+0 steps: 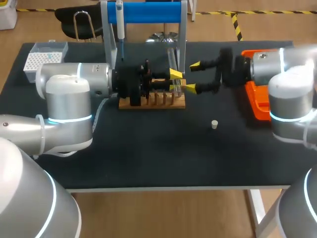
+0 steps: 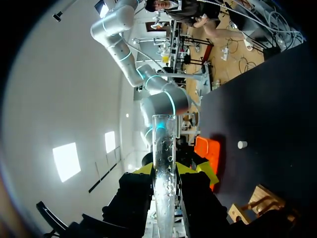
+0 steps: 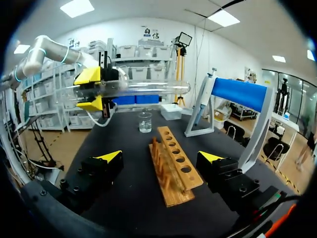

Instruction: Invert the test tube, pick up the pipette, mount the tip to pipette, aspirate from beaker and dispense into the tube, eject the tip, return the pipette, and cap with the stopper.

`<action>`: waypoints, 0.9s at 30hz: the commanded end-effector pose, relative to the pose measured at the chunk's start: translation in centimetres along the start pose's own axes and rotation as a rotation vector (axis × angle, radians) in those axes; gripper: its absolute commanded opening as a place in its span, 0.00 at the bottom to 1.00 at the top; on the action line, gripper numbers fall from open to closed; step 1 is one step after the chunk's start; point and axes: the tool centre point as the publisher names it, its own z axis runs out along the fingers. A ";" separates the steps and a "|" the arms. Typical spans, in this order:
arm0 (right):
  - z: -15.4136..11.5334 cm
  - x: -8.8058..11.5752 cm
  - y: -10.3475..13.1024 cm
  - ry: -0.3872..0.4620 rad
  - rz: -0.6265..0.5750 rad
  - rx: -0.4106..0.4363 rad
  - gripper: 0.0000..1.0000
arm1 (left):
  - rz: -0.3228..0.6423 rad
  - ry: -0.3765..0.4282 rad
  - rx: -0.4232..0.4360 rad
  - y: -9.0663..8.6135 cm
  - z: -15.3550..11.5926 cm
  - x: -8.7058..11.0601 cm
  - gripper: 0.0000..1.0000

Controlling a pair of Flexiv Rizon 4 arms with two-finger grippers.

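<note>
Looks like you're on the invert step: left gripper (image 3: 91,89) clamps the clear glass test tube (image 3: 148,88) sideways, right gripper (image 1: 193,77) gapes empty, so next you'd take hold of the tube with the right one too.

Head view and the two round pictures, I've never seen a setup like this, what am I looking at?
These are two robot arms at a black table. The head view looks down from above; each round picture comes from a camera on one wrist. The left arm's fingers are shut on a clear test tube, held sideways by a wooden rack. The right arm's fingers are open, facing it. Also there: a pipette on a blue stand, a beaker, a small stopper.
</note>
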 end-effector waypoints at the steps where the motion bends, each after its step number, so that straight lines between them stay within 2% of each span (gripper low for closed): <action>1: 1.4 0.3 -0.7 -0.077 -0.018 -0.011 1.00 | 0.003 -0.003 -0.003 0.0 0.1 0.1 0.00; 14: 3.3 -0.3 -2.7 -0.162 -0.008 0.050 1.00 | 0.003 -0.003 -0.003 0.0 0.1 0.1 0.00; 27: 4.6 -1.0 -3.7 -0.202 0.017 0.079 1.00 | 0.003 -0.003 -0.003 0.0 0.1 0.1 0.00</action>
